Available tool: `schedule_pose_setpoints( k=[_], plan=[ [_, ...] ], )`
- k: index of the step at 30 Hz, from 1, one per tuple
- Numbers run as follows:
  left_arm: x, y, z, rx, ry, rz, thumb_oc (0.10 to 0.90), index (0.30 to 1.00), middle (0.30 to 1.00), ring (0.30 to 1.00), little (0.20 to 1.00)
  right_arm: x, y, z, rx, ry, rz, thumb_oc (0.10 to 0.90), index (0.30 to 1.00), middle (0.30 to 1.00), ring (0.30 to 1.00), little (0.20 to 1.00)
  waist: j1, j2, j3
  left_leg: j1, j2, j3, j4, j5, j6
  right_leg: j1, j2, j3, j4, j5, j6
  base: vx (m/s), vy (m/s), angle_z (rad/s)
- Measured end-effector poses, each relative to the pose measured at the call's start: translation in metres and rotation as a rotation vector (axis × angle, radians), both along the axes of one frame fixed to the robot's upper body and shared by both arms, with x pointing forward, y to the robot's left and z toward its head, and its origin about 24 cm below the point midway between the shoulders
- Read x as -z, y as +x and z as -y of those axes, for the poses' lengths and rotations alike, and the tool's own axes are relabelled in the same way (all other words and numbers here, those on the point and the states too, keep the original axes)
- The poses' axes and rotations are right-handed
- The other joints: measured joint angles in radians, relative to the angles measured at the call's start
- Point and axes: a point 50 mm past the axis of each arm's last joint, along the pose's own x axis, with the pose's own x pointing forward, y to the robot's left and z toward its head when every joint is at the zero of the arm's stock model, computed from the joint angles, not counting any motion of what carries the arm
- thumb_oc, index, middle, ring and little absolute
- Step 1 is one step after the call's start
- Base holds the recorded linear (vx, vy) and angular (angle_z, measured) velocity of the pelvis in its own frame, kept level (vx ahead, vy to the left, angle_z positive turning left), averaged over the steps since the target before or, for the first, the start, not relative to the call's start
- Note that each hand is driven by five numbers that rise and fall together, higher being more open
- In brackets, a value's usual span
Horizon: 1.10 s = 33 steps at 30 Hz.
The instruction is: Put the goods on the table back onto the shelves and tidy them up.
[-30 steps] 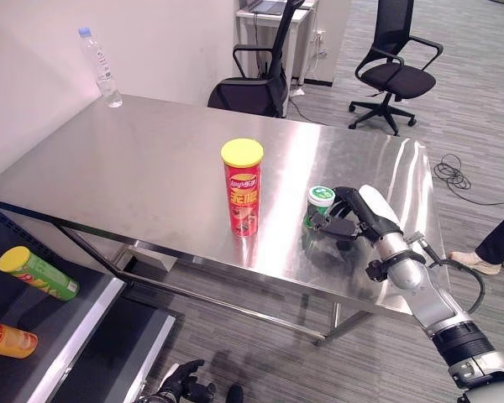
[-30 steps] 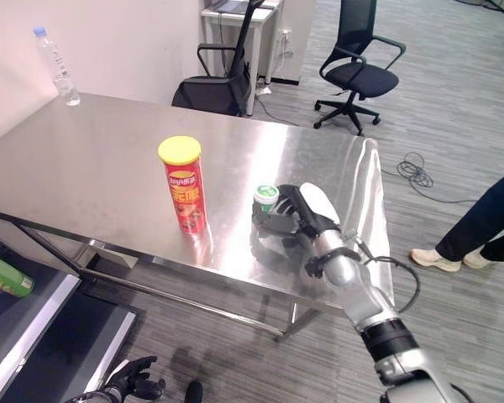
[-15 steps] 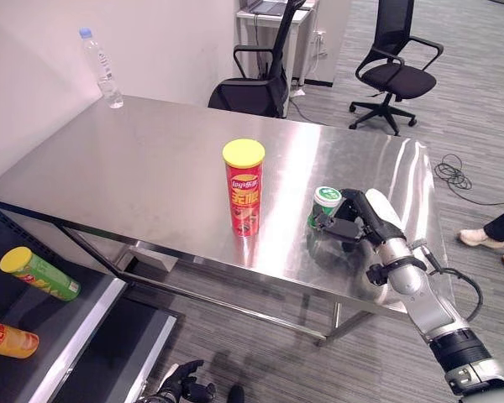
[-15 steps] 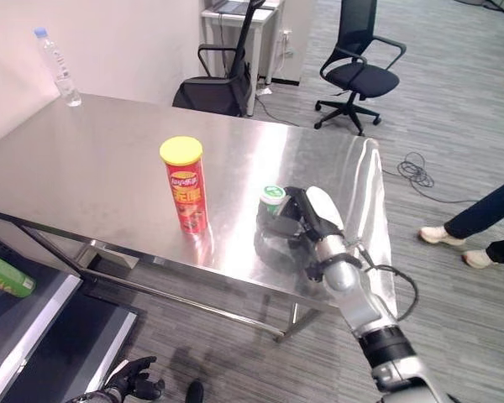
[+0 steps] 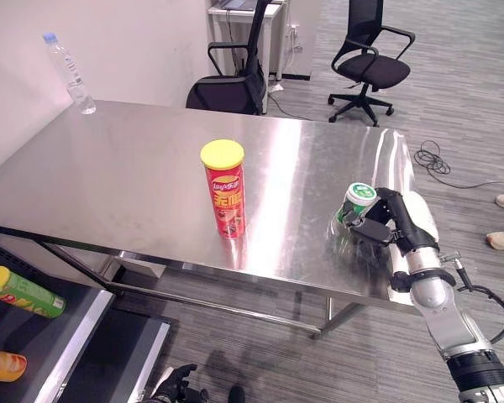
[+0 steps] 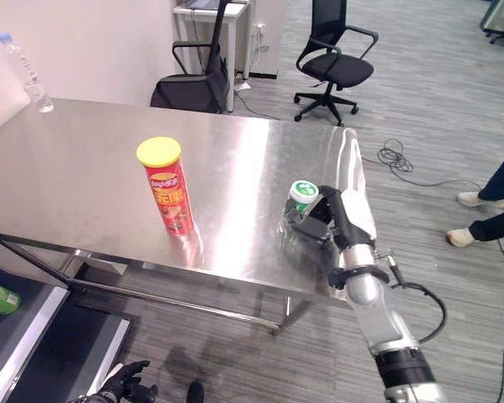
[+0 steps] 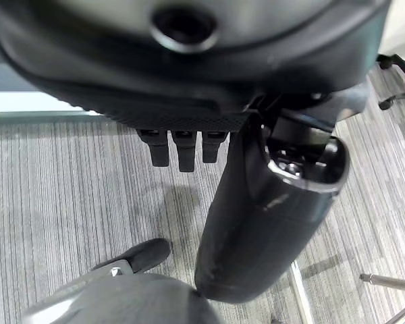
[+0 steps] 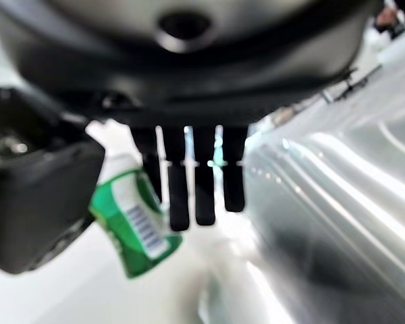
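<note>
The steel table (image 5: 134,168) carries a tall red can with a yellow lid (image 5: 224,190), upright near its front edge, and a water bottle (image 5: 70,74) at the far left corner. On the shelf (image 5: 34,332) low at the left lie a green can (image 5: 21,291) and an orange one (image 5: 2,364). The right hand (image 5: 391,227), reaching in from the right, has its fingers curled around the small green cup (image 5: 355,204), tilted at the table's right end. The left hand (image 7: 189,145) hangs over the floor, fingers spread, holding nothing.

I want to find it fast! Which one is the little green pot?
Look at the big steel table. Near its right edge, the right hand is wrapped round the small green pot. It is short with a white lid, unlike the tall red can with a yellow lid.
</note>
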Motion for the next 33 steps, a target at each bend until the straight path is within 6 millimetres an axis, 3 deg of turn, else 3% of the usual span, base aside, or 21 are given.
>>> schedule_pose_setpoints(
  k=[2,5,6,8,10,12,15,16,17,19,20,21,25,27,28,29,30,31,32,33],
  plan=[
    [-0.001,0.003,0.001,0.008,0.002,0.006,0.800,0.900,0.900,0.900,0.900,-0.004,-0.001,-0.001,-0.003,-0.004,0.022,0.400,0.300,0.300,0.300,0.300,-0.008,0.006,0.010,0.000,0.008,0.007,0.002,-0.001,0.002,-0.024,0.006,0.011,0.038,0.000,0.000,-0.09,0.037,-0.15],
    [-0.003,0.012,0.002,0.030,0.008,0.024,0.800,0.900,0.900,0.900,0.900,-0.019,-0.002,-0.007,-0.028,-0.008,0.087,0.400,0.300,0.300,0.300,0.300,-0.017,0.054,0.071,0.010,0.053,0.014,0.004,0.004,0.006,-0.115,0.030,0.034,0.227,-0.017,0.017,-0.09,-0.011,-0.15],
    [-0.004,0.015,0.000,0.040,0.020,0.022,0.800,0.900,0.900,0.900,0.900,-0.023,-0.004,-0.008,-0.034,-0.008,0.106,0.400,0.300,0.300,0.300,0.300,-0.036,0.058,0.093,0.019,0.058,0.011,0.004,0.005,0.012,-0.167,0.026,0.056,0.352,-0.045,0.039,-0.06,-0.083,0.03],
    [-0.004,0.015,-0.004,0.040,0.035,0.011,0.800,0.900,0.900,0.900,0.900,-0.027,-0.008,-0.008,-0.038,-0.009,0.124,0.400,0.300,0.300,0.300,0.300,-0.047,0.057,0.109,0.031,0.058,0.009,0.004,0.002,0.018,-0.215,0.014,0.103,0.468,-0.077,0.041,-0.05,-0.119,0.12],
    [-0.005,0.014,-0.009,0.044,0.049,0.009,0.800,0.900,0.900,0.900,0.900,-0.033,-0.014,-0.007,-0.034,-0.010,0.158,0.400,0.300,0.300,0.300,0.300,-0.045,0.050,0.112,0.037,0.049,0.003,0.005,0.000,0.024,-0.217,-0.011,0.157,0.474,-0.081,0.043,-0.12,-0.221,0.13],
    [-0.006,0.018,-0.009,0.051,0.057,0.008,0.800,0.900,0.900,0.900,0.900,-0.039,-0.021,-0.002,-0.019,-0.010,0.187,0.400,0.300,0.300,0.300,0.300,-0.045,0.059,0.117,0.031,0.050,-0.023,0.016,-0.001,0.025,-0.214,-0.038,0.236,0.494,-0.081,0.051,-0.09,-0.213,0.29],
    [-0.008,0.021,-0.013,0.054,0.073,0.013,0.800,0.900,0.900,0.900,0.900,-0.039,-0.024,0.003,-0.009,-0.018,0.186,0.400,0.300,0.300,0.300,0.300,-0.046,0.054,0.116,0.028,0.056,-0.064,0.021,0.004,0.018,-0.179,-0.074,0.326,0.401,-0.073,0.062,-0.14,-0.323,0.40],
    [-0.009,0.023,-0.013,0.054,0.071,0.023,0.800,0.900,0.900,0.900,0.900,-0.041,-0.029,0.012,0.013,-0.042,0.183,0.400,0.300,0.300,0.300,0.300,-0.046,0.051,0.115,0.019,0.061,-0.095,0.019,0.013,0.003,-0.162,-0.057,0.398,0.318,-0.072,0.066,-0.15,-0.332,0.65],
    [-0.010,0.024,-0.014,0.053,0.075,0.031,0.800,0.900,0.900,0.900,0.900,-0.041,-0.032,0.017,0.034,-0.044,0.181,0.400,0.300,0.300,0.300,0.300,-0.048,0.039,0.110,0.011,0.063,-0.110,0.018,0.019,-0.010,-0.141,-0.063,0.410,0.234,-0.044,0.083,-0.18,-0.355,0.63],
    [-0.010,0.022,-0.018,0.042,0.081,0.025,0.800,0.900,0.900,0.900,0.900,-0.042,-0.032,0.020,0.045,-0.041,0.182,0.400,0.300,0.300,0.300,0.300,-0.039,0.020,0.104,0.008,0.085,-0.118,0.006,0.030,-0.034,-0.124,-0.053,0.385,0.156,-0.066,0.087,-0.14,-0.253,0.19],
    [-0.009,0.020,-0.017,0.026,0.075,0.024,0.800,0.900,0.900,0.900,0.900,-0.044,-0.032,0.021,0.044,-0.045,0.183,0.400,0.300,0.300,0.300,0.300,-0.034,0.027,0.100,0.003,0.105,-0.117,0.006,0.032,-0.038,-0.115,-0.038,0.379,0.122,-0.051,0.074,-0.26,-0.414,0.10],
    [-0.007,0.011,-0.018,0.005,0.079,0.012,0.800,0.900,0.900,0.900,0.900,-0.044,-0.034,0.023,0.047,-0.049,0.176,0.400,0.300,0.300,0.300,0.300,-0.046,0.049,0.086,-0.017,0.165,-0.124,0.007,0.046,-0.053,-0.087,0.022,0.352,0.050,0.002,0.042,-0.33,-0.530,0.13],
    [-0.006,0.002,-0.025,-0.059,0.098,0.003,0.800,0.900,0.900,0.900,0.900,-0.040,-0.044,0.036,0.077,-0.041,0.141,0.400,0.300,0.300,0.300,0.300,-0.052,0.054,0.074,-0.043,0.258,-0.129,0.029,0.077,-0.093,-0.063,0.133,0.332,-0.005,0.041,-0.033,-0.22,-0.357,0.18],
    [-0.006,0.002,-0.027,-0.076,0.099,0.001,0.800,0.900,0.900,0.900,0.900,-0.043,-0.047,0.043,0.095,-0.033,0.152,0.400,0.300,0.300,0.300,0.300,-0.068,0.052,0.069,-0.093,0.281,-0.142,0.072,0.104,-0.124,-0.074,0.176,0.307,0.005,0.061,-0.075,-0.19,-0.259,0.32],
    [-0.006,0.004,-0.028,-0.080,0.101,0.007,0.800,0.900,0.900,0.900,0.900,-0.042,-0.048,0.044,0.098,-0.028,0.151,0.400,0.300,0.300,0.300,0.300,-0.071,0.046,0.066,-0.105,0.283,-0.150,0.080,0.106,-0.131,-0.083,0.173,0.304,0.009,0.055,-0.082,-0.33,-0.309,0.36],
    [-0.007,0.001,-0.033,-0.111,0.106,0.004,0.800,0.900,0.900,0.900,0.900,-0.043,-0.048,0.043,0.090,-0.016,0.153,0.400,0.300,0.300,0.300,0.300,-0.067,0.041,0.068,-0.121,0.309,-0.154,0.091,0.138,-0.168,-0.083,0.212,0.297,0.008,0.068,-0.100,-0.39,-0.252,0.21],
    [-0.008,0.002,-0.034,-0.127,0.106,0.010,0.800,0.900,0.900,0.900,0.900,-0.042,-0.049,0.043,0.088,-0.012,0.153,0.400,0.300,0.300,0.300,0.300,-0.068,0.035,0.071,-0.119,0.312,-0.156,0.091,0.142,-0.170,-0.077,0.216,0.290,0.006,0.069,-0.102,-0.28,-0.171,0.39],
    [-0.007,-0.001,-0.034,-0.151,0.098,0.005,0.800,0.900,0.900,0.900,0.900,-0.041,-0.051,0.044,0.093,-0.011,0.152,0.400,0.300,0.300,0.300,0.300,-0.079,0.034,0.072,-0.148,0.307,-0.124,0.115,0.174,-0.195,-0.074,0.220,0.248,0.005,0.075,-0.112,-0.30,-0.113,0.76],
    [-0.009,0.004,-0.037,-0.172,0.105,0.033,0.800,0.900,0.900,0.900,0.900,-0.037,-0.053,0.044,0.097,-0.009,0.140,0.400,0.300,0.300,0.300,0.300,-0.099,0.008,0.085,-0.157,0.294,-0.055,0.119,0.202,-0.185,-0.061,0.200,0.226,0.000,0.072,-0.114,-0.27,-0.096,0.71],
    [-0.009,0.002,-0.038,-0.176,0.111,0.025,0.800,0.900,0.900,0.900,0.900,-0.037,-0.053,0.041,0.086,-0.010,0.137,0.400,0.300,0.300,0.300,0.300,-0.090,0.003,0.088,-0.146,0.276,-0.034,0.114,0.187,-0.176,-0.057,0.198,0.225,-0.003,0.075,-0.118,-0.37,-0.100,0.43]
  ],
)
